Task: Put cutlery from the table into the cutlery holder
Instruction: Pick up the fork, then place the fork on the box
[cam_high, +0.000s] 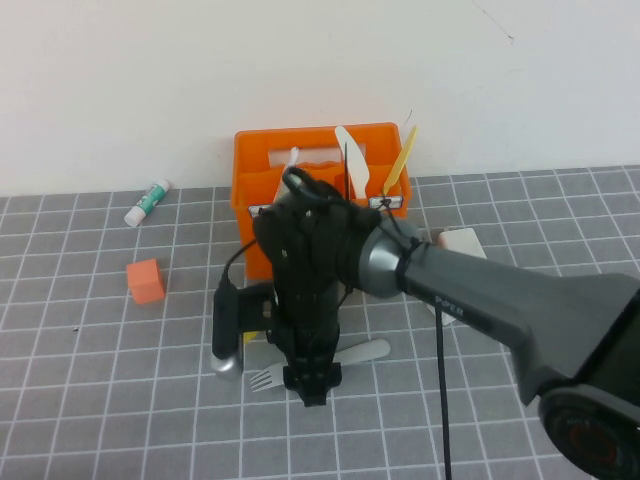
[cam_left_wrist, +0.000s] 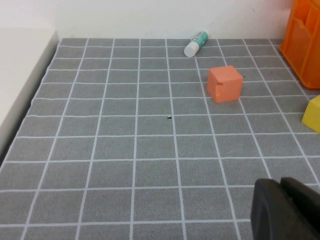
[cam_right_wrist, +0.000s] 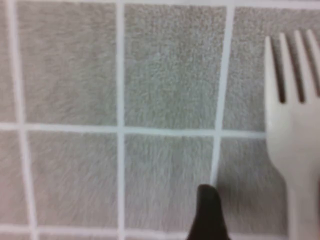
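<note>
The orange cutlery holder (cam_high: 262, 185) stands at the back of the grey grid table (cam_high: 100, 400). A cream-white knife (cam_high: 346, 150) and a yellow knife (cam_high: 403, 158) stick up from it, and a pale handle (cam_high: 293, 157) shows in its left part. A grey fork (cam_high: 262, 379) lies on the table in front, its handle (cam_high: 368, 349) pointing right. My right gripper (cam_high: 314, 386) points down over the fork's middle, open; one finger (cam_right_wrist: 207, 215) shows beside the fork (cam_right_wrist: 295, 130). My left gripper (cam_left_wrist: 287, 212) hovers high over bare table, fingers together and empty.
A small orange cube (cam_high: 146, 281) and a glue stick (cam_high: 148, 202) lie left of the holder; both also show in the left wrist view, the cube (cam_left_wrist: 225, 83) and the stick (cam_left_wrist: 196, 44). A yellow cube (cam_left_wrist: 312, 115) and a white cube (cam_high: 462, 241) sit near the right arm.
</note>
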